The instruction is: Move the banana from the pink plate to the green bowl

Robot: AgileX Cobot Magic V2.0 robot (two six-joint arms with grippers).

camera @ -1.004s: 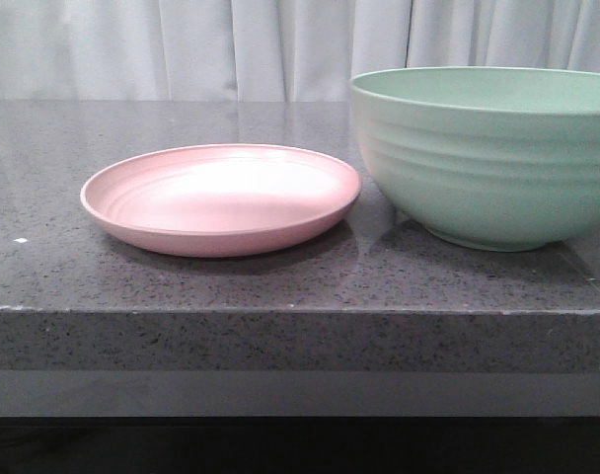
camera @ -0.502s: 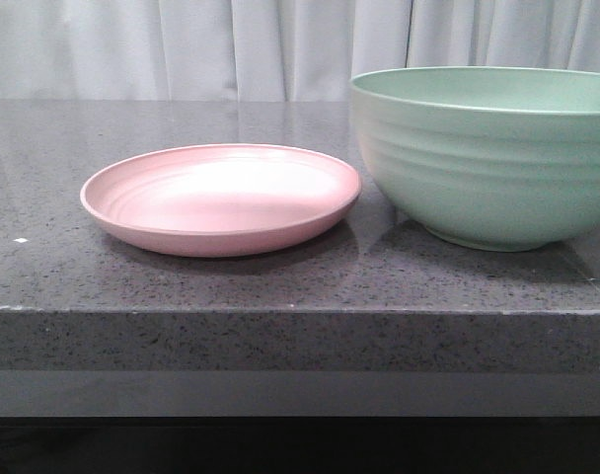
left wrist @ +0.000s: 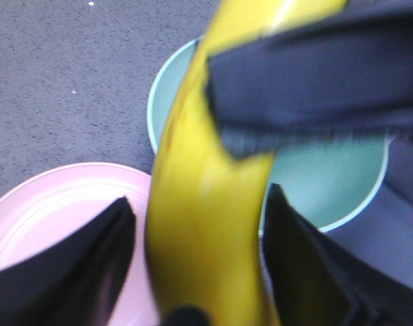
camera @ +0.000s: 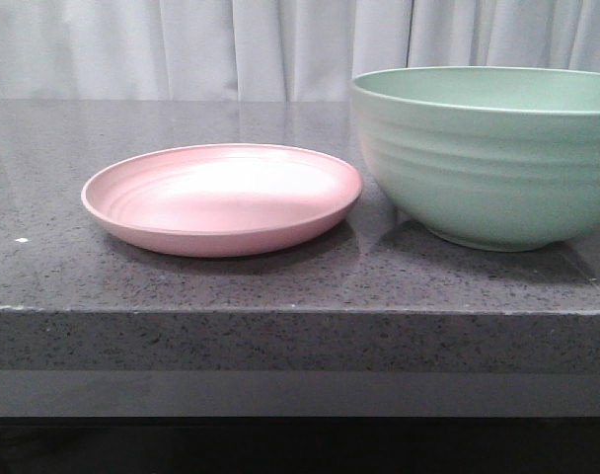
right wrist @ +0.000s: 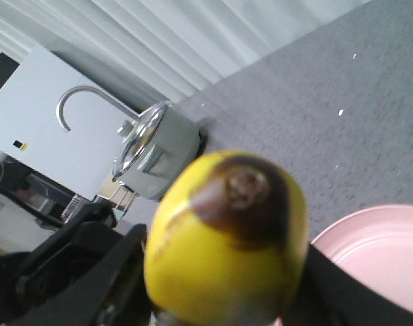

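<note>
Nothing has shifted in the front view since the earlier frames: plate (camera: 221, 242) and bowl (camera: 478, 168) sit where they were on the counter (camera: 280, 286), bowl just beside the plate. No arm or banana shows there.

Wrist views carry the action. Banana (left wrist: 193, 156) is off the plate, up in the air over the spot where plate rim and bowl rim nearly meet. Left gripper (left wrist: 201, 200) is opening to let it go, one finger still on each side. Right gripper (right wrist: 225, 251) looks clamped on it, fingers flanking the blunt dark-tipped end; a dark bar across the banana in the left wrist view is probably one of those fingers. Contact there is blurry, so that's a judgement.

Handling: light, smooth skin, likely a bit slippery, and firm enough to hold its curve, though real fruit would bruise under a hard squeeze. The thick middle is the best place to hold, across the narrow width, not the tapering ends.

Plate is empty; banana is not yet in the bowl.
</note>
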